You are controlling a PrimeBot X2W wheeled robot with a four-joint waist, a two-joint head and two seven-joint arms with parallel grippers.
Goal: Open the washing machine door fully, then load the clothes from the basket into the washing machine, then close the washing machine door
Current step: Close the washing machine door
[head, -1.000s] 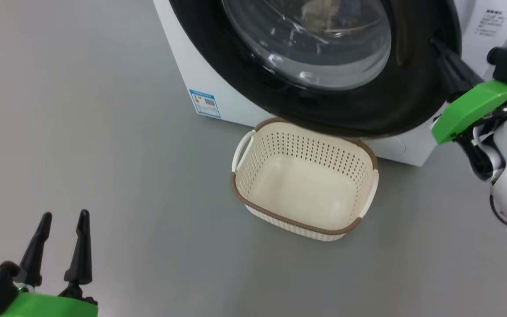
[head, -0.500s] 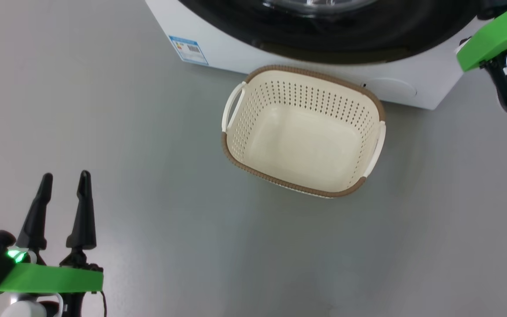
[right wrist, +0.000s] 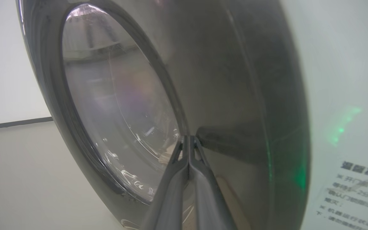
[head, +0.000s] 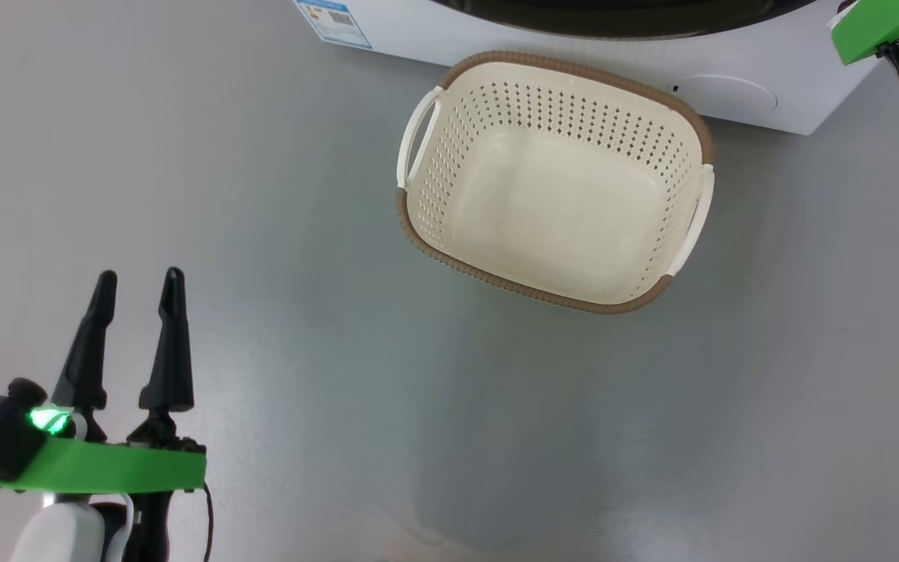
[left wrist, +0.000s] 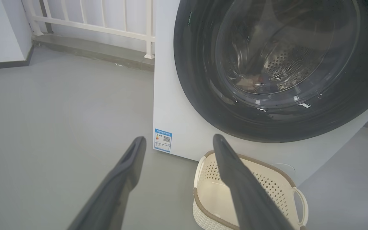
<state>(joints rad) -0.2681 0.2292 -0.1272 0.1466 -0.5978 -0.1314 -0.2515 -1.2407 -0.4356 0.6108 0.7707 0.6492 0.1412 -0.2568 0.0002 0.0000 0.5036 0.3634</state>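
The right gripper (right wrist: 188, 140) has its two fingers pressed flat together with nothing between them, the tips resting on the glossy black rim of the washing machine door (right wrist: 235, 80), just beside a dark recess that is probably the handle, though the right wrist view is too hazy to be sure. The left gripper (head: 140, 273) is held nearly level, high above the grey floor (head: 278, 195), fingers spread and holding nothing, well apart from everything. The door looks seated flat against the washing machine (left wrist: 171, 105). It is a stiff, hinged, fairly heavy piece with a slick rim, so any push belongs on the rim near the latch side, and any pull in the recess, never on the bulging glass. Dim shapes low in the drum are likely the clothes (left wrist: 254, 83). The basket (head: 527, 290) stands empty, its far rim right up against the machine's front below the door — light, easily nudged, and under the door's swing. The floor to the left is open; a white railing (left wrist: 125, 27) runs behind.
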